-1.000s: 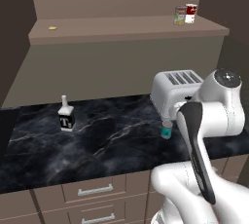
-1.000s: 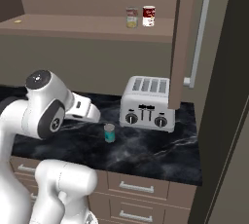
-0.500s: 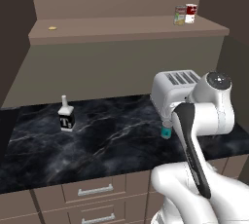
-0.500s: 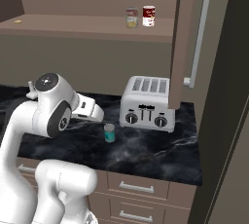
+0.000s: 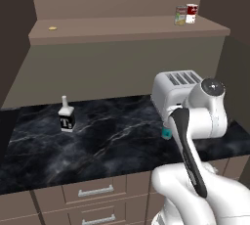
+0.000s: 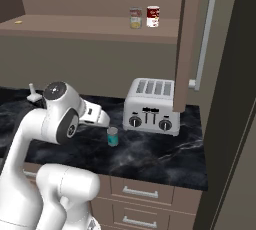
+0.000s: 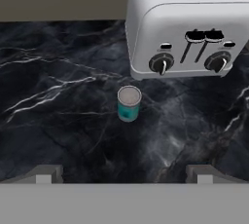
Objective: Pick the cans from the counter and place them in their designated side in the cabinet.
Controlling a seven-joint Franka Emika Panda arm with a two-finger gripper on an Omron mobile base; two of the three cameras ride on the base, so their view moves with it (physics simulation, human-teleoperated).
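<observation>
A teal-blue can (image 7: 129, 103) stands upright on the black marble counter (image 7: 58, 96), just in front of the toaster. My gripper (image 7: 124, 174) hovers above and short of it, open, with nothing between its fingertips (image 7: 47, 173). From the right base view the teal can (image 6: 113, 136) is a little right of my hand (image 6: 94, 115). My arm half hides the same can (image 5: 167, 133) in the left base view. The beige-yellow can (image 5: 180, 15) stands upright at the right end of the cabinet shelf (image 5: 122, 28), beside a red-and-white can (image 5: 191, 13).
A silver four-slot toaster (image 6: 152, 106) sits right behind the teal can. At the counter's left stands a small white-and-black bottle (image 5: 65, 115). On the shelf's left end lies a small yellow item (image 5: 52, 28). The cabinet door (image 6: 192, 49) hangs open on the right.
My arm has swung right and brought the hand closer to the teal can. The gripper has stayed open, and the cans have not moved.
</observation>
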